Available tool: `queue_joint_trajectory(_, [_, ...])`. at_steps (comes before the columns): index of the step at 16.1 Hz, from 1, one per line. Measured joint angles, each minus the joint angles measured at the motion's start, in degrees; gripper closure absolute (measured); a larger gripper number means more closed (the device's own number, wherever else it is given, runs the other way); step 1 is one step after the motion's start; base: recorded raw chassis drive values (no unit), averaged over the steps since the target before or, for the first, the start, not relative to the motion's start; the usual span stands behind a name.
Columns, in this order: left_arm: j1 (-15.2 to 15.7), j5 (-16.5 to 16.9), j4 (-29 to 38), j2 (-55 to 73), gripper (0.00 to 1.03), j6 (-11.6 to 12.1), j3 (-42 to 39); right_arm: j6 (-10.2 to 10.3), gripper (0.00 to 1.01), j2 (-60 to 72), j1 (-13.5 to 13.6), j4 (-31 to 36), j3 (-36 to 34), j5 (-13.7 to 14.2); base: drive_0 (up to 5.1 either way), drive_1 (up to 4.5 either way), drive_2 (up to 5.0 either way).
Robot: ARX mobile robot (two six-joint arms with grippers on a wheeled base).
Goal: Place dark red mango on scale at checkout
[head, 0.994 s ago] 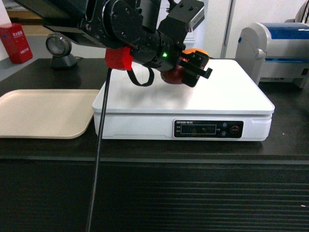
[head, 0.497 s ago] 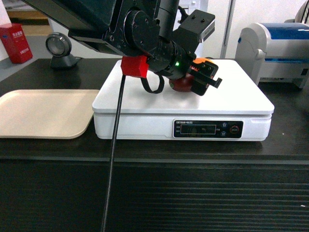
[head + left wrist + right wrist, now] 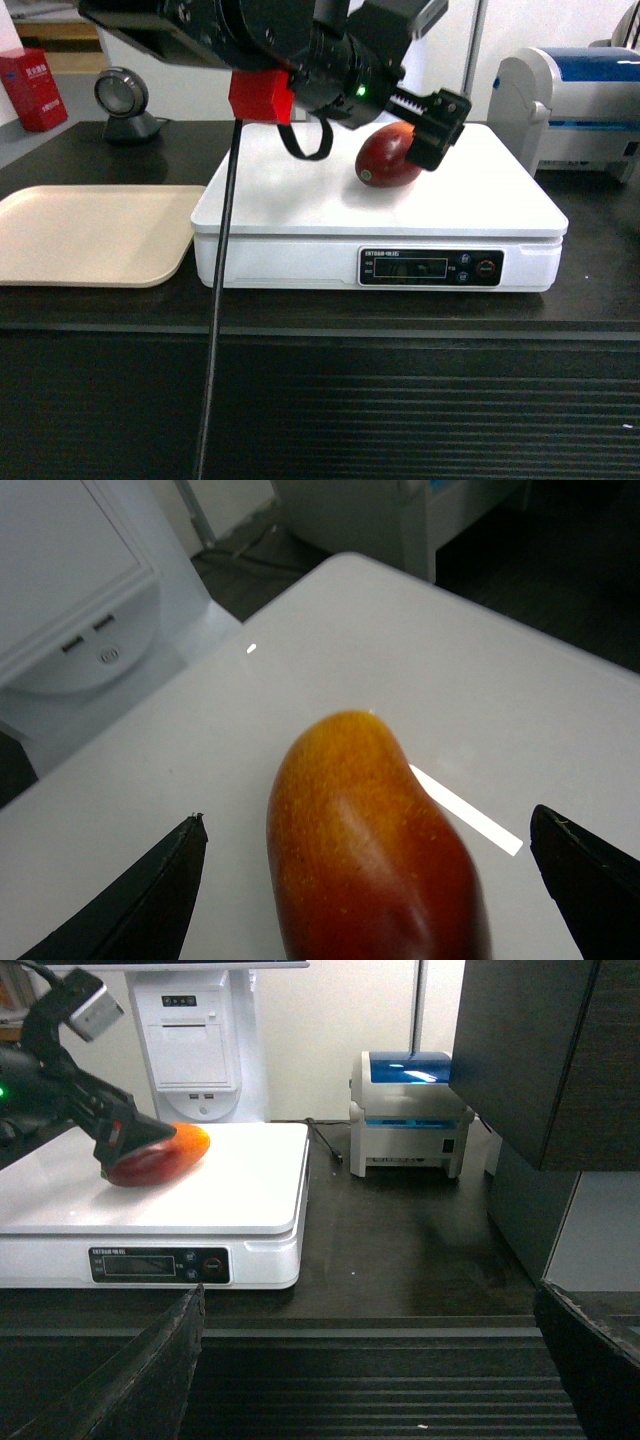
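With my left gripper [image 3: 365, 880] spread wide, its two dark fingertips [image 3: 150, 900] sit at the lower corners of the left wrist frame and the mango [image 3: 370, 850] lies between them, touched by neither; the fruit rests on the white top of the scale [image 3: 480, 200], a little above centre in the head frame, its yellow-orange end pointing away from my wrist camera and its dark red end towards it. I judge the placing itself done and the step in hand to be the retreat; doing it well means lifting straight up and back along the line of the fingers, keeping them apart, so that neither tip brushes the rounded skin and sets the mango rolling across the smooth plate. In the head frame one finger [image 3: 440, 125] stands just at the mango's upper right, close enough to need care; I would not swing sideways until I am well above it. The cable [image 3: 222, 300] hanging from my arm down the left of the head frame should stay off the scale, lest it add weight; the checkout [image 3: 320, 400] runs dark below. My right gripper [image 3: 370, 1360] is also open, its fingers at the bottom corners of its own frame, low before the counter and well apart from the fruit; it can stay put.
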Motion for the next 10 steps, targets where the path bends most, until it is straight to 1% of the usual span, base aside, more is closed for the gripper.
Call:
queue_joint_trajectory(2, [-1.09, 0.17, 0.92, -4.55, 0.05, -0.72, -3.06, 0.0, 0.03, 0.0, 0.0, -0.02, 0.0, 0.0, 0.0, 0.0, 0.0])
queue_joint_trajectory(5, [-1.79, 0.11, 3.02, -9.11, 0.05, -2.25, -8.24, 0.02, 0.03, 0.0, 0.0, -0.02, 0.0, 0.0, 0.0, 0.0, 0.0])
queue_joint_trajectory(8, [-1.79, -0.42, 6.64, -14.99, 0.05, -4.9, -13.88, 0.0, 0.03, 0.0, 0.0, -0.02, 0.0, 0.0, 0.0, 0.0, 0.0])
queue_joint_trajectory(10, [-0.92, -2.14, 8.68, -19.52, 0.05, -6.78, -17.18, 0.0, 0.03, 0.0, 0.0, -0.02, 0.0, 0.0, 0.0, 0.0, 0.0])
